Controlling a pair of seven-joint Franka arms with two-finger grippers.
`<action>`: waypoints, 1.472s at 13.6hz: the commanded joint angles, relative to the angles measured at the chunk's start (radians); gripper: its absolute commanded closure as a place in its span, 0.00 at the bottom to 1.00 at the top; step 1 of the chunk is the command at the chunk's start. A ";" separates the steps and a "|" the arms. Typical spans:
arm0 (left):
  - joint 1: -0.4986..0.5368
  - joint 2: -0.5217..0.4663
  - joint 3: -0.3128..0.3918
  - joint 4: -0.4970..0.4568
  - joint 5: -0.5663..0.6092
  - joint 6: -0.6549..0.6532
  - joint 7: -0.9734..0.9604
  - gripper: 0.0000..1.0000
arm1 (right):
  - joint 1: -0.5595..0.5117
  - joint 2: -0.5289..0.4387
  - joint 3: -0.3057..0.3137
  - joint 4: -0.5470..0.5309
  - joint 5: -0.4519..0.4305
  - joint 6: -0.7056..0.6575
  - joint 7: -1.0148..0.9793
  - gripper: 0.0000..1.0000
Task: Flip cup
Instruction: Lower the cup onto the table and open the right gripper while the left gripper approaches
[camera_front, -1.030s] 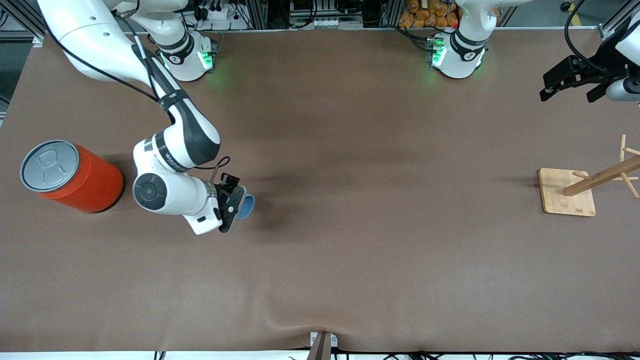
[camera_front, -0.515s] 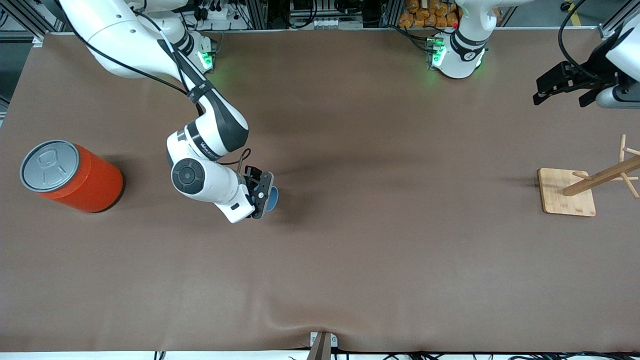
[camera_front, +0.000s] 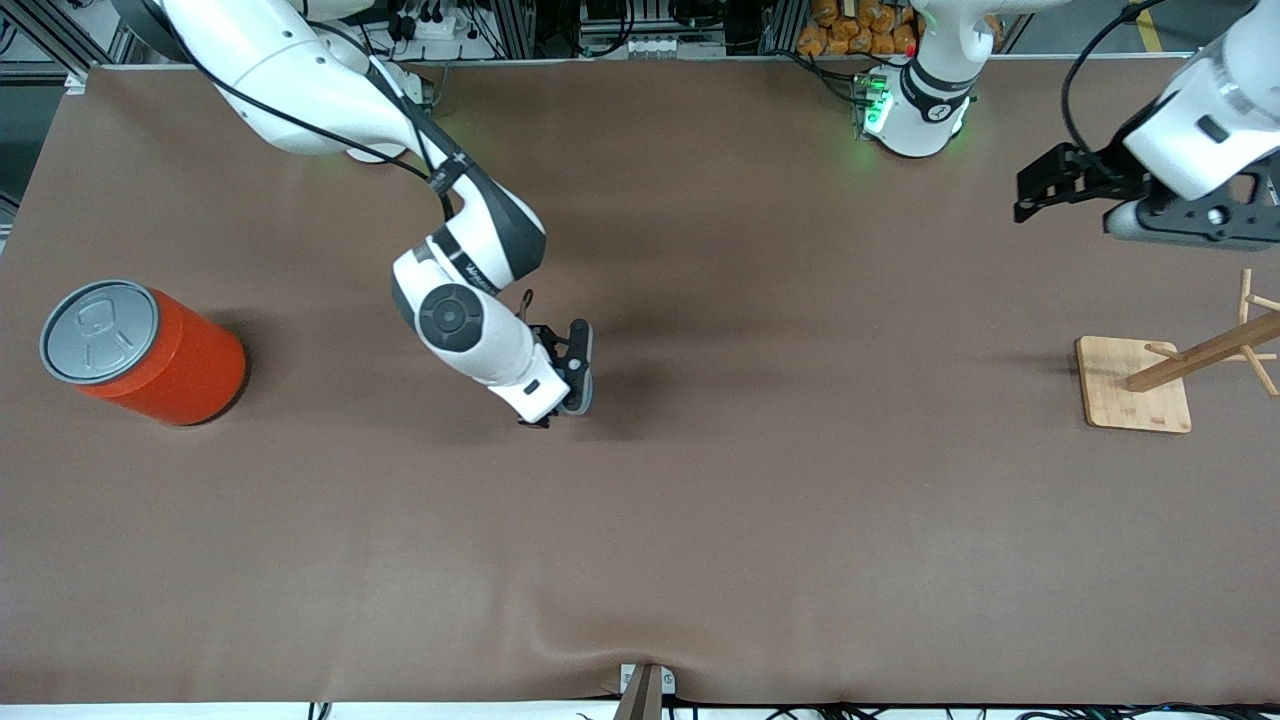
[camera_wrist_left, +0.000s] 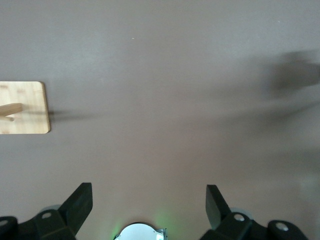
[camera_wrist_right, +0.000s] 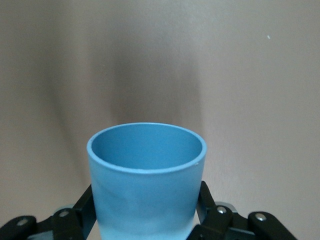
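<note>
The small light-blue cup (camera_wrist_right: 146, 172) sits between the fingers of my right gripper (camera_wrist_right: 146, 200), which is shut on its lower body. Its darker blue mouth faces the wrist camera. In the front view my right gripper (camera_front: 576, 372) holds the cup (camera_front: 583, 390) just above the brown table, near the middle; only a sliver of the cup shows past the hand. My left gripper (camera_front: 1040, 190) is open and empty, up in the air over the left arm's end of the table. In the left wrist view (camera_wrist_left: 147, 195) table and part of a white arm base show between its fingers.
A large orange can with a grey lid (camera_front: 150, 355) stands at the right arm's end of the table. A wooden rack on a square base (camera_front: 1135, 385) stands at the left arm's end; its base shows in the left wrist view (camera_wrist_left: 22, 107).
My right arm has carried the cup away from the orange can toward the table's middle, turning its wrist. My left gripper has moved inward from the table's end.
</note>
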 joint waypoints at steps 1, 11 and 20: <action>0.007 0.017 -0.031 0.006 -0.015 0.010 -0.006 0.00 | 0.026 0.020 -0.002 -0.007 -0.041 0.068 -0.021 0.89; 0.004 0.146 -0.128 -0.070 -0.084 0.238 -0.007 0.00 | -0.009 0.021 -0.002 -0.046 -0.039 0.131 -0.079 0.00; -0.020 0.497 -0.134 -0.073 -0.658 0.397 0.014 0.00 | -0.072 -0.012 0.002 0.071 0.068 -0.121 -0.068 0.00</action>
